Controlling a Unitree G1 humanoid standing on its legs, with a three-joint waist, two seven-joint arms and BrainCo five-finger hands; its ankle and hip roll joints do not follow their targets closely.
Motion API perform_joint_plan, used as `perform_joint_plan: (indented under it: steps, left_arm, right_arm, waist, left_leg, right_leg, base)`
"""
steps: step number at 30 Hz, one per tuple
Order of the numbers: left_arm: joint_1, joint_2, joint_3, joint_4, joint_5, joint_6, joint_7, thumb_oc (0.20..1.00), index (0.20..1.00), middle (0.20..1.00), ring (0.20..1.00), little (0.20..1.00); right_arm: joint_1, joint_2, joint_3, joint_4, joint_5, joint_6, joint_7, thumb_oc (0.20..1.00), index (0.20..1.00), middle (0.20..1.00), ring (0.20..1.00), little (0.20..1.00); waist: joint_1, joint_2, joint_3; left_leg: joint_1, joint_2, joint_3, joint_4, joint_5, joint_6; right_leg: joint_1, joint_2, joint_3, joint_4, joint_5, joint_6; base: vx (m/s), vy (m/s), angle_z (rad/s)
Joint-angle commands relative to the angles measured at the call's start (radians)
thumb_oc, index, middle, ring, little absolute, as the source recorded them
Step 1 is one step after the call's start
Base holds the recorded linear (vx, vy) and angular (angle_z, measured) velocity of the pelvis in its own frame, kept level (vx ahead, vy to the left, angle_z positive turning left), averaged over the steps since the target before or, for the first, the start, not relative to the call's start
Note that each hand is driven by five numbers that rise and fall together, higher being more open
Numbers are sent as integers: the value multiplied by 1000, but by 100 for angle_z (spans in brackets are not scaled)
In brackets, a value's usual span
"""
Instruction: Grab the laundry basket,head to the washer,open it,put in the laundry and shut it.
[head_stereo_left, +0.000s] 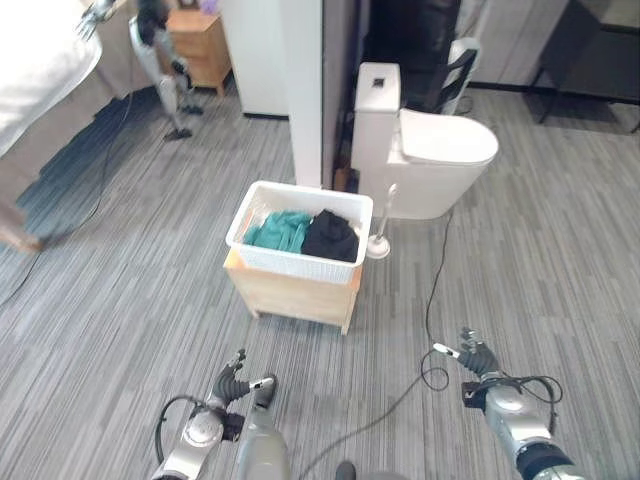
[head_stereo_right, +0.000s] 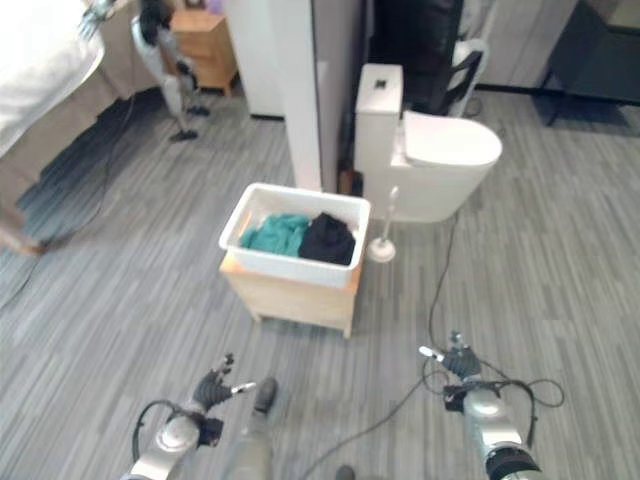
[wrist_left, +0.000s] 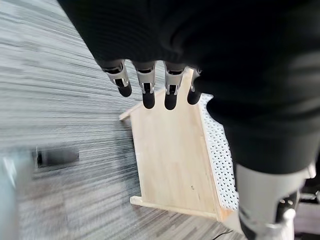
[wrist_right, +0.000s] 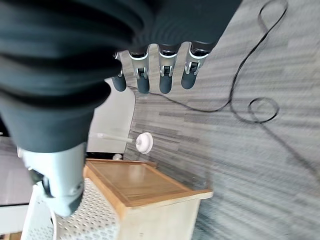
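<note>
Bright, even indoor light; soft shadows; the wrist views' floor (wrist_left: 50, 100) is motion-blurred.

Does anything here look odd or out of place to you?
Yes, mildly. The white laundry basket sits askew on a small wooden stand, overhanging its edges. A toilet with its brush stands on the open grey plank floor across the room from a bed. Nothing looks spilled or broken.

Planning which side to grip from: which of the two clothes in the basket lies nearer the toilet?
The black garment. It fills the laundry basket end toward the toilet, while the teal garment lies at the far end from it.
</note>
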Motion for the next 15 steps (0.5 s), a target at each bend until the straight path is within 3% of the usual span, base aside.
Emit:
perform_joint_plan:
  steps: [1, 4, 6, 13, 15]
  left_arm:
    - [0, 35, 24, 19, 13, -34, -1, 1000, 1000, 1000, 1000, 1000]
    - [24, 49, 47, -17, 24, -30, 9, 1000, 1000, 1000, 1000, 1000]
    - [26, 56, 57, -26, 31, -27, 17, 1000, 1000, 1000, 1000, 1000]
    - [35, 75, 89, -94, 68, -27, 49, 1000, 1000, 1000, 1000, 1000]
    - [48, 100, 140, -185, 127, -27, 108, 1000, 1000, 1000, 1000, 1000]
  right_arm:
    - [73, 13, -37, -60, 20, -28, 17, 1000, 1000, 1000, 1000, 1000]
    - [88, 38, -45, -84, 21, -20, 25, 1000, 1000, 1000, 1000, 1000]
    - [84, 45, -40, -74, 13, -17, 25, 1000, 1000, 1000, 1000, 1000]
    - [94, 58, -51, -98, 10, -15, 21, 1000, 1000, 1000, 1000, 1000]
    - [104, 64, -64, -107, 12, -20, 16, 1000, 1000, 1000, 1000, 1000]
  waist:
    - [8, -62, -96]
    - [12, -69, -124]
    - [10, -71, -131]
    - [8, -81, -139]
    - [8, -81, -129]
  left_leg:
    - [42, 5, 84, 134, -46, 20]
    - [61, -38, 151, 171, -104, 60]
    - [66, -54, 156, 167, -117, 74]
    - [76, -82, 156, 157, -131, 99]
    - [84, -95, 149, 150, -133, 119]
  right_leg:
    - [-37, -127, 22, -2, 54, 112]
    - [-52, -194, 48, 10, 85, 156]
    - [-66, -207, 50, 27, 97, 168]
    - [-86, -217, 43, 72, 123, 185]
    - [-128, -198, 47, 154, 152, 182]
  base:
    - [237, 251, -109]
    - [259, 372, -80]
    - [135, 253, -29]
    - [48, 93, 15]
    - [27, 144, 8]
